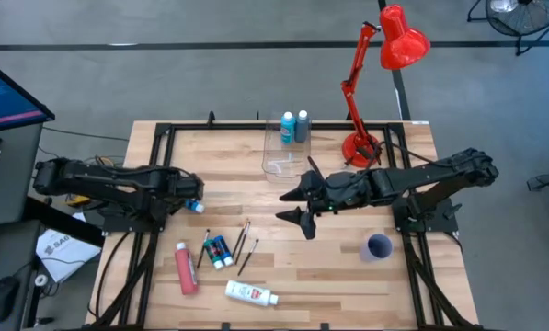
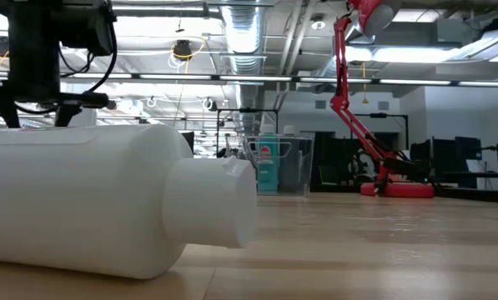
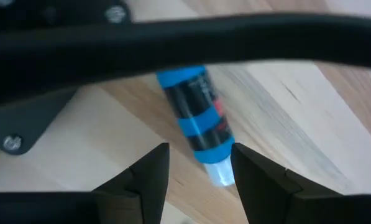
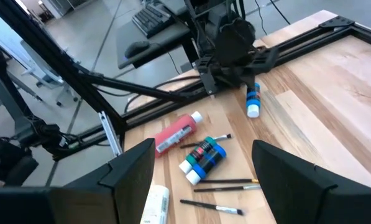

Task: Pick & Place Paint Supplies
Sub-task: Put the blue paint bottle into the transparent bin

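Pink-red tube [image 1: 186, 268], white bottle [image 1: 249, 293], blue-green bottles [image 1: 218, 251], brushes [image 1: 243, 241] lying flat; label perhaps unreadable.

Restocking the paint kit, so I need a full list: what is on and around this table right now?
clear box: one, see-through, table's far edge
bottles in box: two, light blue and grey
small tube: one, blue, below left gripper's fingers
red bottle: one, near left
small bottles: a blue-green cluster beside it
white bottle: one, near edge
brushes: several, thin, dark
cup: one, purple, right
lamp: one, red, far right
left gripper: above the tube
right gripper: open, mid-table
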